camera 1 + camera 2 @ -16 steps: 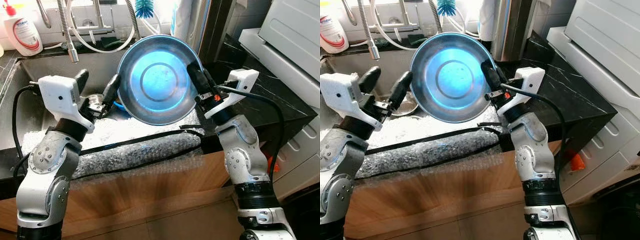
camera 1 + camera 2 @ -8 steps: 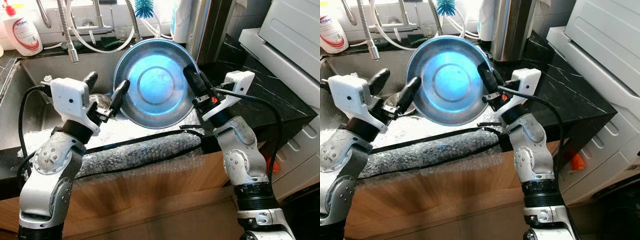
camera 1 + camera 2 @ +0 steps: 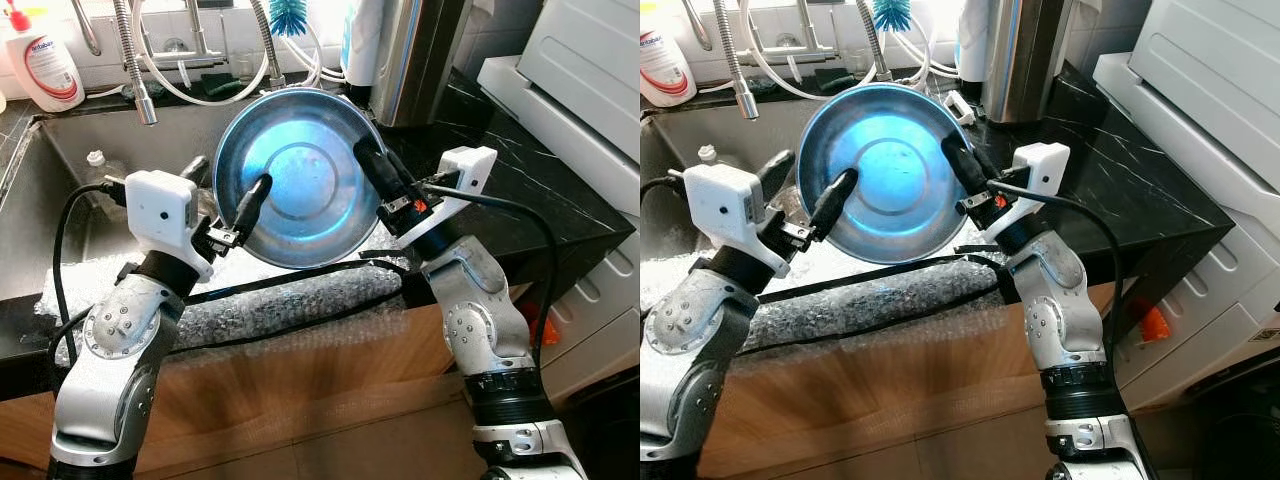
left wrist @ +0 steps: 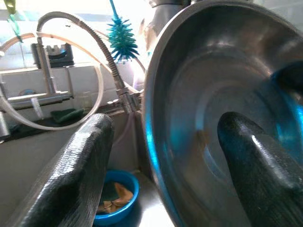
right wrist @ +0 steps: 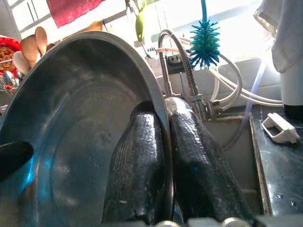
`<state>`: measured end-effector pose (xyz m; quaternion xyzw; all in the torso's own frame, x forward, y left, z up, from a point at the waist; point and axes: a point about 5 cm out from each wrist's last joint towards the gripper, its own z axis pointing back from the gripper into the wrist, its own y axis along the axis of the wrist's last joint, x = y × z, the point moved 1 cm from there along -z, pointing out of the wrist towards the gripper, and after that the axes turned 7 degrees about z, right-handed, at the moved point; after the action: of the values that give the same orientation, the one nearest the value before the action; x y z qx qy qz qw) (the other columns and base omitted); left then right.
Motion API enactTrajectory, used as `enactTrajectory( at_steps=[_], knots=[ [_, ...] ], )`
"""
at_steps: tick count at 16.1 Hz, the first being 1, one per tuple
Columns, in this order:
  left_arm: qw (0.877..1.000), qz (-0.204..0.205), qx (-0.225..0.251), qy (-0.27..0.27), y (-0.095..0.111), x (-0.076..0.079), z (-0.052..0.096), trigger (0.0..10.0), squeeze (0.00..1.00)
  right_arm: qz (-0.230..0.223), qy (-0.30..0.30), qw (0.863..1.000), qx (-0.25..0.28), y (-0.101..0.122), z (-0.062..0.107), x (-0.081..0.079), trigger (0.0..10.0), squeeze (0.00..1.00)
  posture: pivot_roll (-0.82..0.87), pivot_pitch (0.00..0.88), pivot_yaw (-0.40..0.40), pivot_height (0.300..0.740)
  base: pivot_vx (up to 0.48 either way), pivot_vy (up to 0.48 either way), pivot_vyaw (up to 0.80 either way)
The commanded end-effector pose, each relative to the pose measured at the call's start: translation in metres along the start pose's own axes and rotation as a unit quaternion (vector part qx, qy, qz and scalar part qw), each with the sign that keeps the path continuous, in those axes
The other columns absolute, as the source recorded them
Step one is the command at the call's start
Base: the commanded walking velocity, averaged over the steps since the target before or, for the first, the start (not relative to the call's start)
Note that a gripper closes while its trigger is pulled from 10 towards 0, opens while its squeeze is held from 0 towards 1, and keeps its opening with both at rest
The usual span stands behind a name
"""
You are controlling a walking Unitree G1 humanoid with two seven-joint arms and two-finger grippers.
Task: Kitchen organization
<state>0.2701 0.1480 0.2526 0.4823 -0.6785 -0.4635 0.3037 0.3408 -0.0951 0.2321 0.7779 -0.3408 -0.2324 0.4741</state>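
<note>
Bowl (image 3: 296, 176): round steel, shiny with a blue glare, tilted on edge, hollow side facing the camera, held up over the sink (image 3: 70, 200). Black stone counter (image 3: 520, 190) to the right, bubble wrap (image 3: 290, 300) along the front edge. Right gripper (image 5: 165, 161) pinches the bowl's rim. Left gripper (image 4: 156, 161) spread wide, one finger inside the bowl, one behind.

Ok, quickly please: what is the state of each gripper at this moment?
Left gripper: open, fingers straddling the rim of the steel bowl, not clamped.
Right gripper: shut on the steel bowl's rim, holding it over the sink.
</note>
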Motion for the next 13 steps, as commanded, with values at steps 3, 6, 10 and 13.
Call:
enactTrajectory(
  at_steps=[3, 6, 10, 13],
  knots=[
    [1.000, -0.014, 0.009, 0.006, 0.0034, -0.0005, -0.0001, 0.0, 0.00, 0.000, 0.013, 1.000, 0.015, 0.0072, -0.0009, -0.0042, 10.0, 0.00, 0.06, 0.111, -0.040, 0.740, 0.000, 0.000, 0.00],
    [1.000, -0.013, 0.016, 0.014, 0.0051, -0.0027, -0.0005, 0.0, 0.00, -0.002, 0.014, 1.000, 0.015, 0.0071, -0.0011, -0.0046, 10.0, 0.00, 0.06, 0.111, -0.040, 0.740, 0.000, 0.000, 0.00],
    [1.000, -0.007, 0.019, 0.017, 0.0047, -0.0009, -0.0012, 0.0, 0.00, -0.005, 0.015, 1.000, 0.015, 0.0073, -0.0011, -0.0050, 10.0, 0.00, 0.06, 0.112, -0.041, 0.740, 0.000, 0.000, 0.00],
    [1.000, -0.003, 0.017, 0.012, 0.0031, 0.0028, -0.0009, 0.0, 0.00, -0.004, 0.014, 1.000, 0.014, 0.0074, -0.0011, -0.0050, 10.0, 0.00, 0.06, 0.113, -0.040, 0.740, 0.000, 0.000, 0.00]
  ],
)
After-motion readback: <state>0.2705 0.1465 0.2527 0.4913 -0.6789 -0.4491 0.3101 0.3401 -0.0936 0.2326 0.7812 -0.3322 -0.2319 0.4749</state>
